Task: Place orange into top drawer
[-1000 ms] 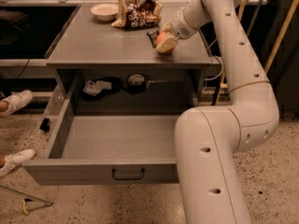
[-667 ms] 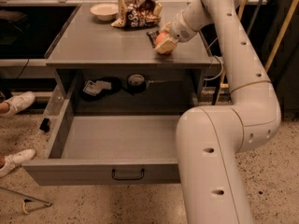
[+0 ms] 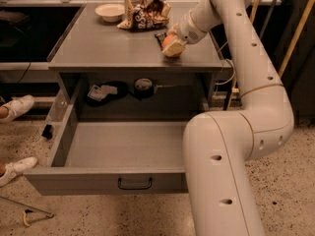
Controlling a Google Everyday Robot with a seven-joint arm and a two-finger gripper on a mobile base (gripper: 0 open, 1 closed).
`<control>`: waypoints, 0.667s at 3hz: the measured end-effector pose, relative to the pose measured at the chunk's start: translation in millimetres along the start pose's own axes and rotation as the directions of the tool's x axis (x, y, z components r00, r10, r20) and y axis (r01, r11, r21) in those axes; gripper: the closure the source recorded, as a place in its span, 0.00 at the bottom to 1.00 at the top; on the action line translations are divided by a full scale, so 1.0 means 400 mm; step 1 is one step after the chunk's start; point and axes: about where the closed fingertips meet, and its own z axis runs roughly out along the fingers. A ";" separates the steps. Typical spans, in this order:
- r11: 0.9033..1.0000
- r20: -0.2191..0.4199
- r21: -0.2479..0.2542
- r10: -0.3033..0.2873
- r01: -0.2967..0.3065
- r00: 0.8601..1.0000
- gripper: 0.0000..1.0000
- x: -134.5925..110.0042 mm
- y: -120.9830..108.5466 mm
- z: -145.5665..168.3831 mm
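— Orange [image 3: 168, 40] status?
— Top drawer [image 3: 123, 149] stands open below. The fruit is over the worktop's [image 3: 98, 48] right side, claw [image 3: 172, 44] clenched on it. It's round and smooth, so a loose grip could let it roll off, missing the drawer.

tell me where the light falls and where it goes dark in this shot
Camera view: dim, warm light from above, no glare; the tabletop and the pale arm are brightest; the recess behind the open top drawer sits in shadow; the gripper, at the orange on the tabletop's right front, is well lit.
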 end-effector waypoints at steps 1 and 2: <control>0.997 -0.097 -0.082 0.003 -0.011 0.995 1.00 -0.058 0.056 0.018; 0.996 -0.175 -0.071 0.048 -0.062 0.983 1.00 -0.163 0.095 -0.022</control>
